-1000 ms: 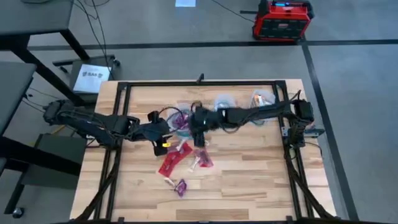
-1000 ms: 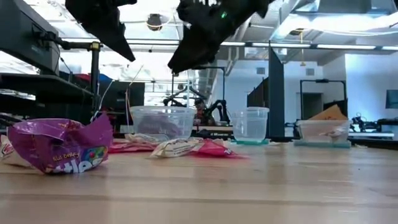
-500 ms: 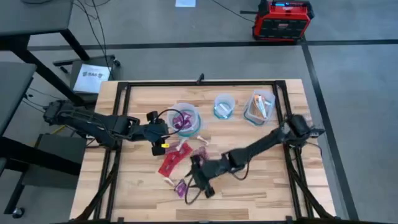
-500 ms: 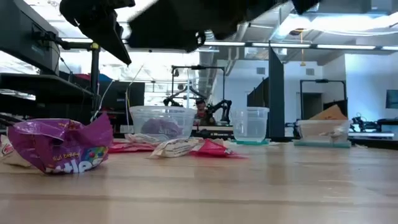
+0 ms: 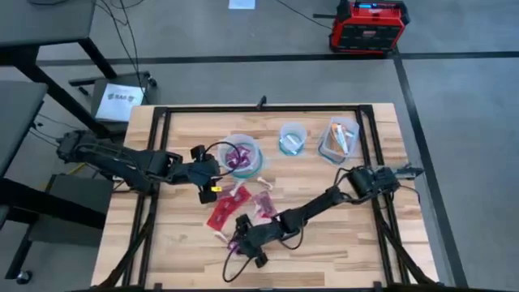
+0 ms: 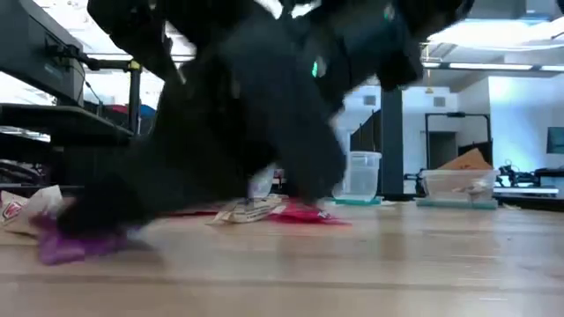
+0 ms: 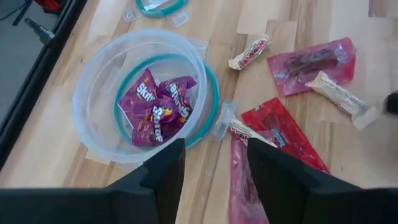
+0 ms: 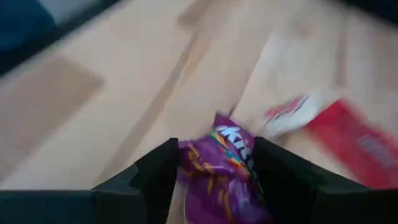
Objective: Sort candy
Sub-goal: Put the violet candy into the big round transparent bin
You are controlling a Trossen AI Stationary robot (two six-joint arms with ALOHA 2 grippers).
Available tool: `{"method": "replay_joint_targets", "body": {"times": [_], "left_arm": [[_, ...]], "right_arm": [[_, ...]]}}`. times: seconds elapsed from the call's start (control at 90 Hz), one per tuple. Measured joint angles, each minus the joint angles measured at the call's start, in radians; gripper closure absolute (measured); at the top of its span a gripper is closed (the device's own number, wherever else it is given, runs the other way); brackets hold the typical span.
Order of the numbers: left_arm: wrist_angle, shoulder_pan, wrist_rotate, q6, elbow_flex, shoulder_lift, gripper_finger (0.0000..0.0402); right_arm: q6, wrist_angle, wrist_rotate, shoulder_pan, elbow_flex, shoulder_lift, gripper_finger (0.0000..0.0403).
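Two pincers: right pincer (image 5: pixel 241 242), lower centre, straddles a purple packet (image 8: pixel 225 163), fingers wide; left pincer (image 7: pixel 211 163) gapes mid-left.

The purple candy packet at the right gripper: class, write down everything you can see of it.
The purple candy packet is a small, crinkled, glossy wrapper with white lettering and coloured specks. It lies on the wooden table near the front edge, apart from the red packets. The right gripper is down over it, its open fingers either side of the packet; whether they touch it cannot be told. In the low view only a purple edge shows beneath the dark arm.
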Motion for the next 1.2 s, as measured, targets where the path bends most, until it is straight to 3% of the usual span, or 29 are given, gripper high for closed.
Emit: {"method": "replay_joint_targets", "body": {"times": [0.089, 0.211, 0.278, 0.411, 0.567, 0.689, 0.844, 0.933, 1.044, 1.1, 1.2], "left_arm": [[0.0, 0.0, 0.0, -0.001, 0.0, 0.0, 0.024], [0.002, 0.0, 0.001, -0.001, 0.0, 0.0, 0.024], [0.002, 0.0, 0.001, 0.0, 0.0, 0.0, 0.024], [0.002, 0.0, 0.001, 0.001, 0.0, 0.0, 0.024], [0.002, 0.0, 0.001, 0.001, 0.0, 0.0, 0.024], [0.003, 0.0, 0.0, 0.0, 0.0, 0.0, 0.024], [0.003, 0.0, 0.001, 0.0, 0.0, 0.0, 0.024], [0.003, 0.0, 0.001, -0.001, 0.0, 0.0, 0.024], [0.005, 0.0, 0.001, -0.005, 0.0, 0.0, 0.024], [0.005, 0.0, 0.009, -0.006, 0.0, 0.0, 0.024], [0.006, 0.0, 0.027, -0.005, 0.0, 0.001, 0.024]], "right_arm": [[0.003, -0.046, 0.0, 0.002, 0.018, 0.004, 0.0253], [0.006, -0.098, 0.0, 0.002, 0.025, -0.01, 0.0358], [-0.016, -0.121, 0.001, 0.001, 0.024, -0.029, 0.0388], [-0.05, -0.214, 0.024, -0.003, 0.02, -0.103, 0.0398], [-0.112, -0.41, 0.141, -0.048, 0.023, -0.276, 0.0401], [-0.145, -0.494, 0.207, -0.148, 0.012, -0.373, 0.0402], [-0.129, -0.434, 0.211, -0.331, -0.07, -0.453, 0.0402], [-0.049, -0.334, 0.139, -0.434, -0.123, -0.453, 0.0402], [0.204, -0.215, 0.001, -0.548, -0.148, -0.433, 0.0391], [0.251, -0.229, -0.075, -0.597, -0.148, -0.427, 0.0373], [0.256, -0.22, -0.116, -0.648, -0.15, -0.423, 0.0326]]}}
